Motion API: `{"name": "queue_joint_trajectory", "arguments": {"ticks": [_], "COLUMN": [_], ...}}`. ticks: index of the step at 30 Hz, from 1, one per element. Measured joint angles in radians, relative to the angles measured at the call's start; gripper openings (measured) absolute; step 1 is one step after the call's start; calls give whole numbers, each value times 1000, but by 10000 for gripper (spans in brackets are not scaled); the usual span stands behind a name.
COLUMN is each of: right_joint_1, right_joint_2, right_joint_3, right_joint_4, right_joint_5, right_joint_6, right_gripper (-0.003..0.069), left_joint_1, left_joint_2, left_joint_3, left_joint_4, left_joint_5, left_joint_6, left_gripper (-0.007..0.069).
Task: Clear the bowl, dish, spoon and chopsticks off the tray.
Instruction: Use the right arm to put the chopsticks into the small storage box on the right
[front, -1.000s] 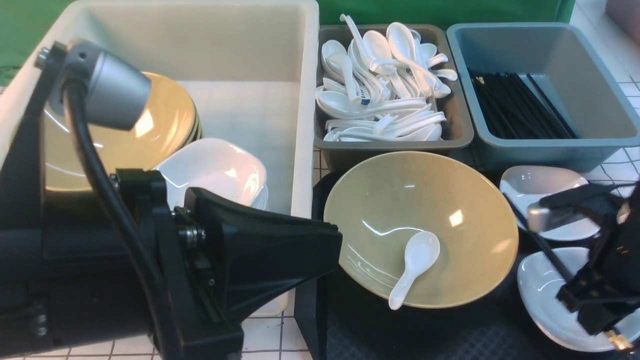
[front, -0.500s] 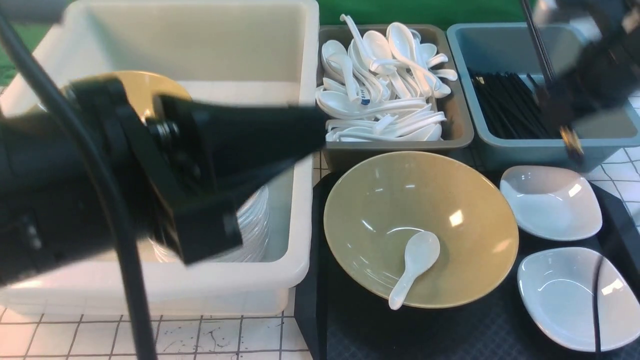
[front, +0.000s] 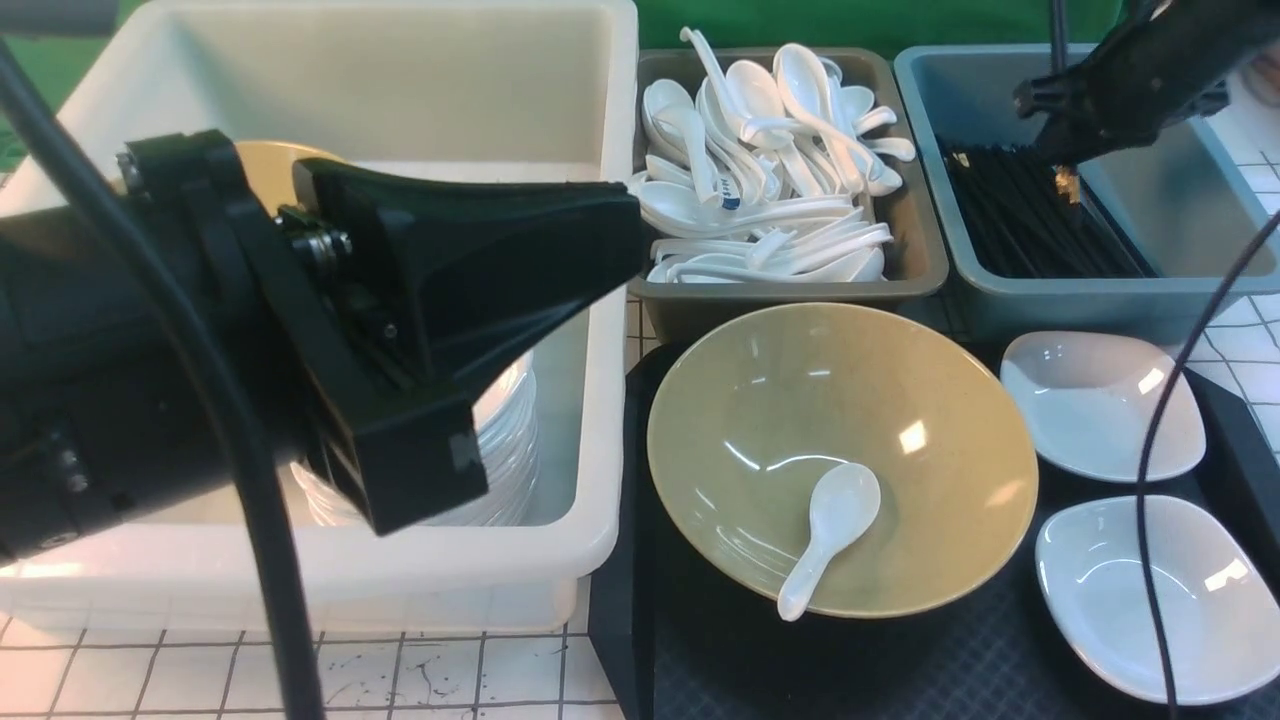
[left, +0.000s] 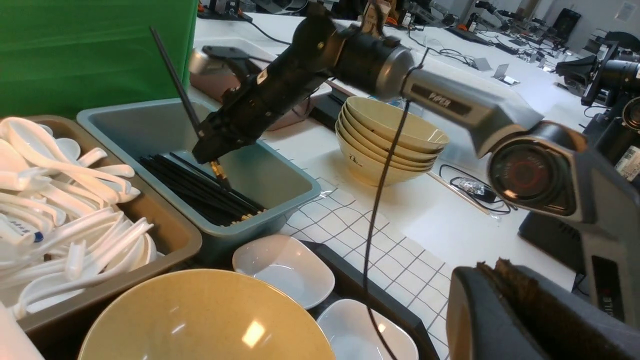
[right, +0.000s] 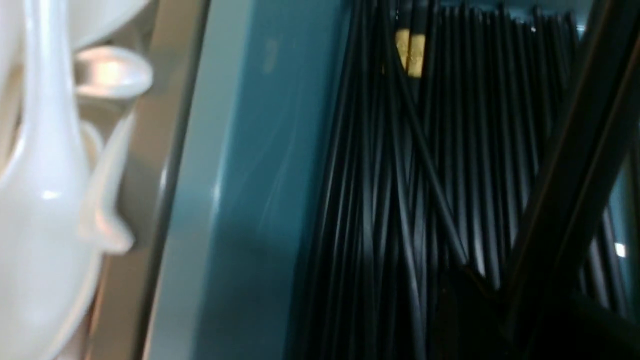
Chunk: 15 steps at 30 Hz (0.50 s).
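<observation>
Front view: right gripper (front: 1058, 150) far right, above the blue bin (front: 1090, 295), clenched on the chopsticks (left: 173, 65). The pair is tilted steeply, gold ends down, just over the loose sticks (front: 1020, 230) lying in the bin. Touching or not, cannot tell.

Left gripper (front: 600, 235) near left, over the white tub (front: 600, 420), clenched with nothing in it. A stack of white dishes (front: 510, 450) sits in the tub below it.

Tray (front: 800, 670) near, centre to right. On it:
- bowl (front: 880, 400), with the spoon (front: 830, 530) lying inside, handle toward the near rim
- far dish (front: 1100, 400) and near dish (front: 1150, 590), right of the bowl

Spoon bin (front: 790, 298) is full and stands just beyond the bowl.

Step in hand, as I read it: putting the chopsticks into the blue bin. That is one item nearly cleared; bowl, spoon and dishes are not yet off the tray.

Next move calls for letting go of the pair right here, still tilted. Released this steep, they might bounce or lean on the wall. After that, the spoon probably has to come out before the bowl goes to the tub.
</observation>
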Motion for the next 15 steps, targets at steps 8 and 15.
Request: {"name": "queue_joint_trajectory", "arguments": {"ticks": [8,15], "right_joint_1": [0,0], "right_joint_2": [35,-50], "right_joint_3": [-6,-6], "right_joint_4": [0,0], "right_joint_5": [28,202], "right_joint_6": [29,-18], "right_gripper": [383,494], "left_joint_1": [0,0], "left_joint_2": [0,0], "left_joint_3": [0,0], "left_joint_4": [0,0], "left_joint_5": [35,96], "left_joint_6": [-15,-24], "left_gripper": [0,0]}}
